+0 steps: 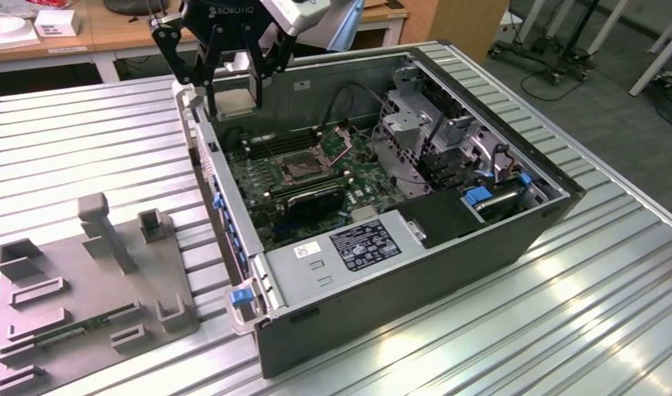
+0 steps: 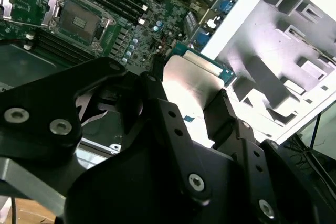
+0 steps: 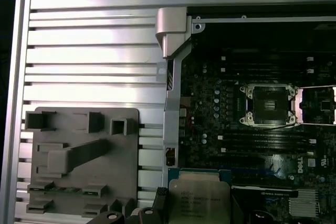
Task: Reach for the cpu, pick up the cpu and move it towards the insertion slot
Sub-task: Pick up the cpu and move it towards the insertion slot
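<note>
Gripping cpu [image 3: 198, 199] – silvery face, pale rim – tool [image 1: 233, 92].

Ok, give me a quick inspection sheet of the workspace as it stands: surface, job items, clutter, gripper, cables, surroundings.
Surface: ribbed metal table.
Job's things: cpu held in the air above the open computer case, near its far corner; insertion slot bare, its frame flipped open.
Clutter: grey tray beside the case, a green memory stick lying in it.
Grippers: gripper shut on the cpu.
Cables: dark wires inside the case.
Surroundings: wooden desks behind; wheeled stands on the floor.
</note>
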Controlling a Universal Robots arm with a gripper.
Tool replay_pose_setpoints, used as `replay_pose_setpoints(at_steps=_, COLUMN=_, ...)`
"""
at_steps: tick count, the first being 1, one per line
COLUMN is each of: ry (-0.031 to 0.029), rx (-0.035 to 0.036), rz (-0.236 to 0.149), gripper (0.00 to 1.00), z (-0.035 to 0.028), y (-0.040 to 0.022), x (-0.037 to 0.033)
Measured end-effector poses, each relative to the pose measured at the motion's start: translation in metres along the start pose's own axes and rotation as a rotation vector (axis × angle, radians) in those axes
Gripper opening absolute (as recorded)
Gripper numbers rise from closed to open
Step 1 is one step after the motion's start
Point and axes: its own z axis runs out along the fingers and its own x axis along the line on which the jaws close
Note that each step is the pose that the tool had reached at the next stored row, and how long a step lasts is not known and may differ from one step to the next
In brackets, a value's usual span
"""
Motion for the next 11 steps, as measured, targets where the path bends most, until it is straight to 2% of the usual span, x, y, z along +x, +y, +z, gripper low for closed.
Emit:
replay_pose_setpoints(at_steps=5, ry=0.0001, rx=0.0000, rz=0.000, gripper=0.55, z=0.0000, y=0.0050, x=-0.0072)
replay_pose_setpoints(at_steps=11, ry=-0.0001, rx=-0.0002, rz=0.000, gripper=0.55, z=-0.0001, y=0.0065, x=-0.0148)
